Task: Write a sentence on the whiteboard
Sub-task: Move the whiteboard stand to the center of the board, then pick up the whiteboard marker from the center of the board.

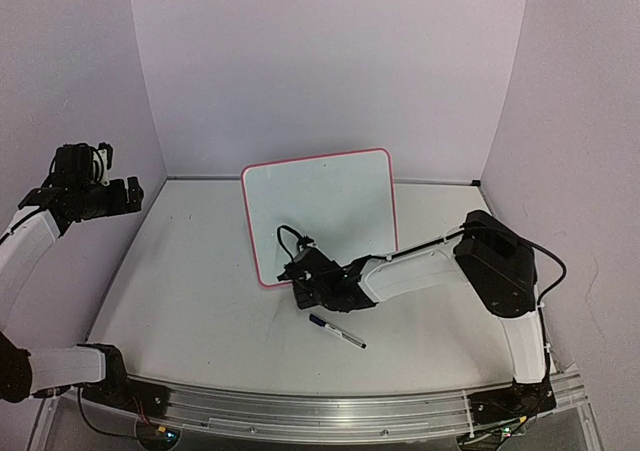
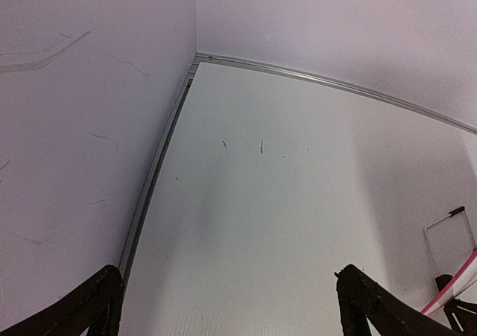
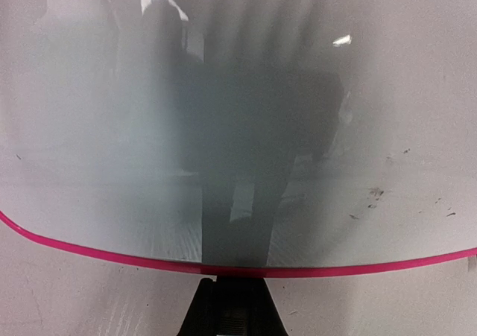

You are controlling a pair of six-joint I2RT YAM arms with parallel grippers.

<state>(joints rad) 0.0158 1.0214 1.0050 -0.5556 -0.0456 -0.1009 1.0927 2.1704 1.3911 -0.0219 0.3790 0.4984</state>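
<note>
right gripper [image 1: 292, 273] — just beside whiteboard [image 1: 330, 206]

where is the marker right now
Top view: the marker lies on the table, just on the near side of the right gripper and the whiteboard.

Overhead and close right-wrist views share the whiteboard [image 1: 320, 211]

In the top view the right gripper [image 1: 298, 279] is at the whiteboard's [image 1: 320, 206] lower edge, its fingers hidden under the wrist. The right wrist view crops the whiteboard on three sides; the dark piece [image 3: 227, 314] at the bottom edge is the gripper's closed fingers, and small dark marks [image 3: 373, 196] are too small to read.
</note>
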